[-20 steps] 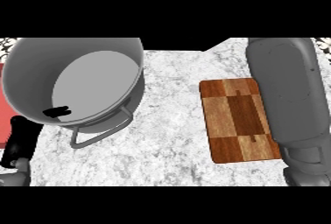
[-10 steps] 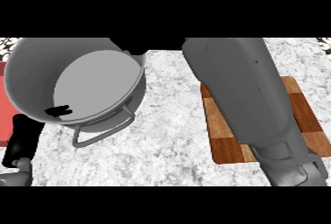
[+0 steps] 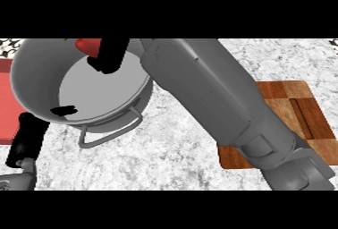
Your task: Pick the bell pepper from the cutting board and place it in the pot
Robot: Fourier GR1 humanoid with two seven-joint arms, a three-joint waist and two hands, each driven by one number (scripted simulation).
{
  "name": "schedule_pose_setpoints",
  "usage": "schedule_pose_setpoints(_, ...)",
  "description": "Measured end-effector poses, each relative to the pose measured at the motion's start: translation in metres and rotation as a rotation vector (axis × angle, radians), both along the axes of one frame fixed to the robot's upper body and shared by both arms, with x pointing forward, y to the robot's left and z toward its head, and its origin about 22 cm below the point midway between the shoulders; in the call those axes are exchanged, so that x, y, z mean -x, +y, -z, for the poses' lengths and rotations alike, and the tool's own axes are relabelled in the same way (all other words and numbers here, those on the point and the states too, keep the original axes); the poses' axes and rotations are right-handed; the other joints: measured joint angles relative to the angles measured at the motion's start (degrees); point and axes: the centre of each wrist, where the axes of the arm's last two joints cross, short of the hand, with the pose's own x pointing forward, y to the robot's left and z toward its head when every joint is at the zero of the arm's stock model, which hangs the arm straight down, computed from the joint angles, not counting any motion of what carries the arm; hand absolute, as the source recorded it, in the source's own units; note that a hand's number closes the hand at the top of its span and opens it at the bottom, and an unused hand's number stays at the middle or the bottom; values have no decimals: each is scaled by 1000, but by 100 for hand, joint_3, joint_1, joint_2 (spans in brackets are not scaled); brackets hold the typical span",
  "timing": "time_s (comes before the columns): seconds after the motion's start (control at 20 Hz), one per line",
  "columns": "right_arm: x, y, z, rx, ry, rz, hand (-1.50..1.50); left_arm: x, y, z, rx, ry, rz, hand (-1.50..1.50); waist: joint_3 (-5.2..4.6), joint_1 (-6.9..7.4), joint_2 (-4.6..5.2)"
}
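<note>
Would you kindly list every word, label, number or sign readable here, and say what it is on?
None: no writing shows on the pot, the cutting board, the counter, or the bell pepper in the right robot hand.

You are looking steeply down at a kitchen counter [image 3: 171, 152] whose white and grey marbled top fills most of the view. A flat red surface [image 3: 5, 112] lies along the left edge. Small patches of black-and-white pattern [image 3: 9, 44] show in both top corners. The light falls evenly across the stone.
</note>
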Motion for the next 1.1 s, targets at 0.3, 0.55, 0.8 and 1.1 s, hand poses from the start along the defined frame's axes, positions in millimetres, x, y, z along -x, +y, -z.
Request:
schedule_pose_setpoints(0.3, -7, 10, 37, 35, 161, 9, -150, -6, -5, -1, 6, -7, 33, 0, -7, 142, 33)
schedule_pose_setpoints(0.55, -9, 8, 56, -81, 275, -22, -150, -10, -9, -3, 3, -4, 41, 0, -11, 213, 51)
schedule_pose_setpoints(0.8, -15, 0, 58, -325, 360, -18, -150, -10, -9, -3, 7, -8, 42, 0, -7, 221, 60)
schedule_pose_setpoints(1.1, -30, -14, 62, -561, 409, 43, -150, -5, -4, -1, 8, -8, 24, 0, -1, 125, 53)
